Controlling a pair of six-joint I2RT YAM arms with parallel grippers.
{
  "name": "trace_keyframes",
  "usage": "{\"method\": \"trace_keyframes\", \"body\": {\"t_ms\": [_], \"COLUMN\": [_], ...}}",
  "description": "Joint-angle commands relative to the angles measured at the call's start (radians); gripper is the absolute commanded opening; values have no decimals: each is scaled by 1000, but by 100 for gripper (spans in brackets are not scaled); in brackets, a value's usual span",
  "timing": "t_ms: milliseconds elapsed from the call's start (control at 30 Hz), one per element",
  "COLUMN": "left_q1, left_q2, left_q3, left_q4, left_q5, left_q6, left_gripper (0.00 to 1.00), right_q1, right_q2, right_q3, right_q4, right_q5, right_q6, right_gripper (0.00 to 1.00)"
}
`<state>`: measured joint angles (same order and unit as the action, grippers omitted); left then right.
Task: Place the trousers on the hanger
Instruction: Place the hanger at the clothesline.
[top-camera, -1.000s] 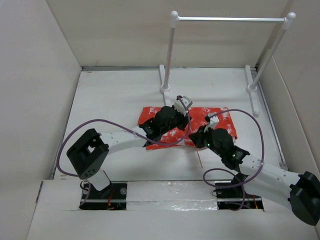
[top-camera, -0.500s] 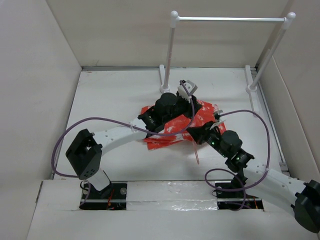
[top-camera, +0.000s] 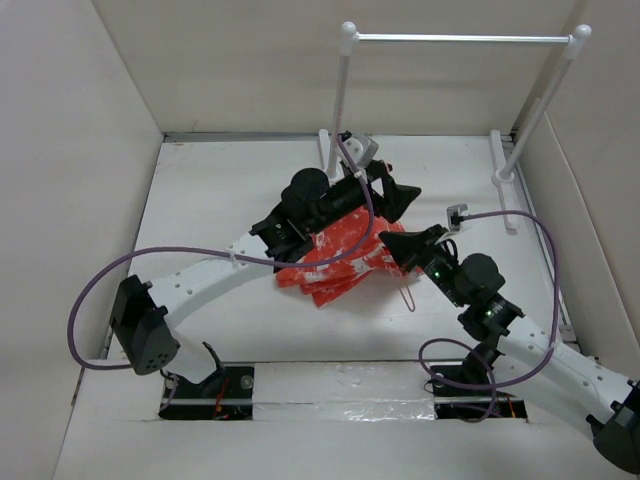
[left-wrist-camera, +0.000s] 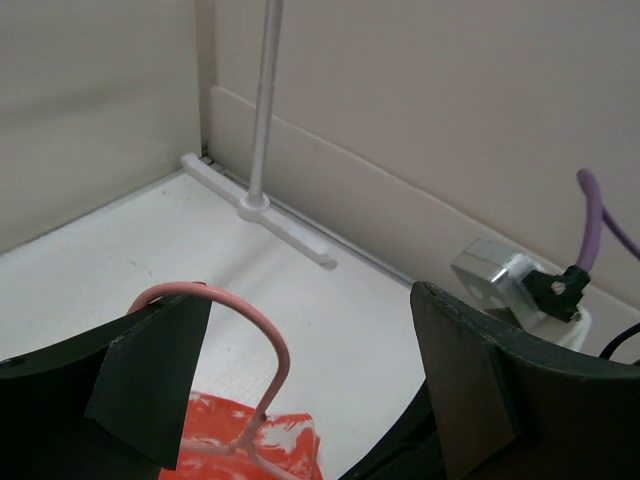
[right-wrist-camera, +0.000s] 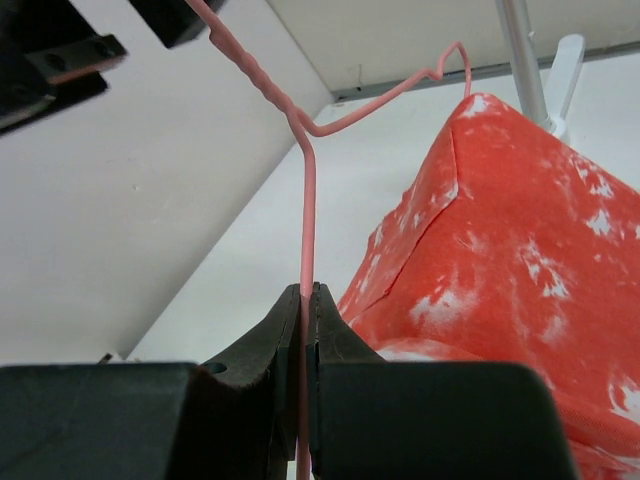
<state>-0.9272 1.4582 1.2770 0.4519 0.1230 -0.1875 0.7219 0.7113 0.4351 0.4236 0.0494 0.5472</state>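
The right claw (right-wrist-camera: 307, 300) is clenching the hanger (right-wrist-camera: 308, 200), its jaws pressed together on the straight pink wire at the lower middle of the right wrist view. The left claw (left-wrist-camera: 310, 385) is standing released, jaws well apart. The hanger's hook is arching between them at the lower left of the left wrist view, its end seeming to touch the left-hand jaw.

The trousers (top-camera: 335, 260) are hanging from the raised hanger in the middle of the overhead frame, just below and left of both claws. In the right wrist view they are filling the right half, just beside the wire.

To do this step well, I am judging that the left claw should be closing on the hook's neck, above the cloth and catching no fabric. Meanwhile the right one should be gripping firmly so the thin wire is not twisting. Raising both ends level should stop the cloth sliding down to the tabletop (top-camera: 200, 220).
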Motion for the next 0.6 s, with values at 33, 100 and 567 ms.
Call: {"method": "trace_keyframes", "body": {"t_ms": [33,100,567], "left_q1": [16,16,45], "left_q2": [-62,-67,-286], "left_q3": [91,85,-88], "left_q4": [44,36,169], "left_q5": [-39,-58,-79], "left_q6": [36,45,57], "left_gripper": [81,84,99], "right_q1": [7,7,-168], "right_q2": [-6,2,-32], "right_q3": [82,79,166], "right_q4": [109,112,43], "right_q5": [-19,-25,-80], "right_q6": [-20,-6,8], "right_gripper": [0,0,0]}}
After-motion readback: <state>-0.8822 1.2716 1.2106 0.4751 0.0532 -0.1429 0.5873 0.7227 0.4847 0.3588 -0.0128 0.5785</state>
